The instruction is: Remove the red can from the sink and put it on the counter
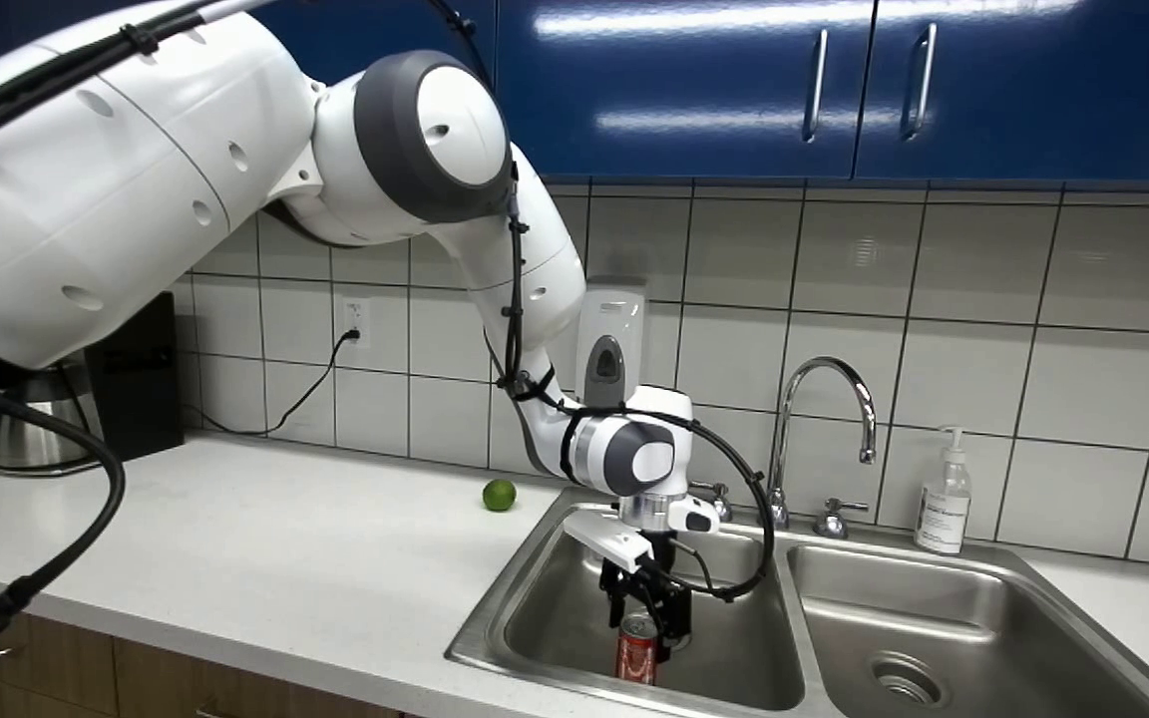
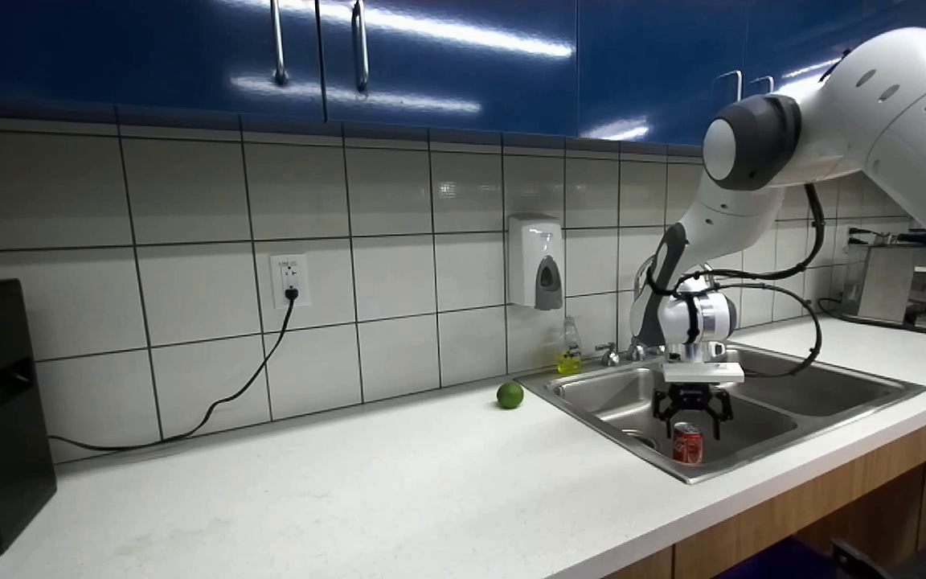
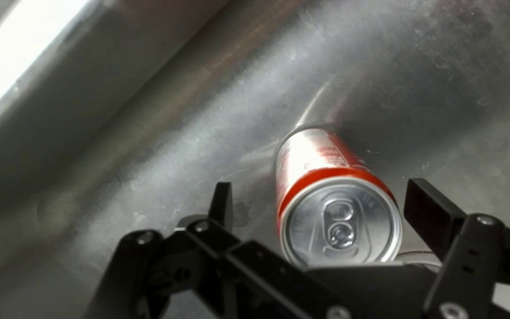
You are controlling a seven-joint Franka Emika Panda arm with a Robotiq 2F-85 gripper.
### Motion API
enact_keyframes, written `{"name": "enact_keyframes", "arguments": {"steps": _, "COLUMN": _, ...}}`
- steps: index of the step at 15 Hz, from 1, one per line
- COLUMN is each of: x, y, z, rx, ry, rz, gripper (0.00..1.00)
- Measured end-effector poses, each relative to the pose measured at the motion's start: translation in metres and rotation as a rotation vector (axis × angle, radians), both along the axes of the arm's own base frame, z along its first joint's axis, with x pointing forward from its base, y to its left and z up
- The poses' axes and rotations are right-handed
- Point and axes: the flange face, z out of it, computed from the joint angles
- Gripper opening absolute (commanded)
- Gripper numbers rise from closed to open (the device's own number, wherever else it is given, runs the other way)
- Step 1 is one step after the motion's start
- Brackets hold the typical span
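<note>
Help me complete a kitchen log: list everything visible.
red can: 1, red, upright in sink
sink: 1, steel, in counter
counter: 1, white, along wall
lime: 1, green, beside sink
two-handled faucet: 1, chrome, behind sink
pump bottle: 1, clear, behind sink
soap bottle: 1, yellow, behind sink
dispenser: 1, white, wall
outlet: 1+, white, wall
cord: 1+, black, from outlet
dark machine: 1, black, counter
steel pot: 1, silver, counter
steel machine: 1, silver, counter
cabinets: several, blue above, wooden below
arm: 1, white, over sink
pincer: 1, black, by can
</note>
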Motion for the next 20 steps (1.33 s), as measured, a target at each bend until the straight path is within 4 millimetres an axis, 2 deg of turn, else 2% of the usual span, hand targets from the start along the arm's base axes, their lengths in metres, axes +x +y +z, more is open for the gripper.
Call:
{"name": "enact_keyframes", "arguments": {"steps": 6, "x": -0.004, "y": 0.000, "z": -0.010, "rx": 0.003, "ry": 0.017, "rz": 0.002, "gripper": 1.00}}
{"name": "enact_keyframes", "arguments": {"steps": 7, "x": -0.005, "y": 0.001, "z": -0.011, "rx": 0.004, "ry": 0.019, "rz": 0.005, "gripper": 0.75}}
{"name": "enact_keyframes", "arguments": {"steps": 8, "x": -0.005, "y": 0.002, "z": -0.012, "rx": 0.004, "ry": 0.019, "rz": 0.007, "gripper": 0.74}}
{"name": "enact_keyframes", "arguments": {"steps": 11, "x": -0.004, "y": 0.002, "z": -0.012, "rx": 0.002, "ry": 0.014, "rz": 0.010, "gripper": 0.49}}
{"name": "enact_keyframes", "arguments": {"steps": 13, "x": -0.003, "y": 0.003, "z": -0.011, "rx": -0.001, "ry": 0.006, "rz": 0.013, "gripper": 0.38}}
{"name": "enact_keyframes", "arguments": {"steps": 20, "x": 0.000, "y": 0.004, "z": -0.011, "rx": -0.010, "ry": -0.017, "rz": 0.028, "gripper": 0.38}}
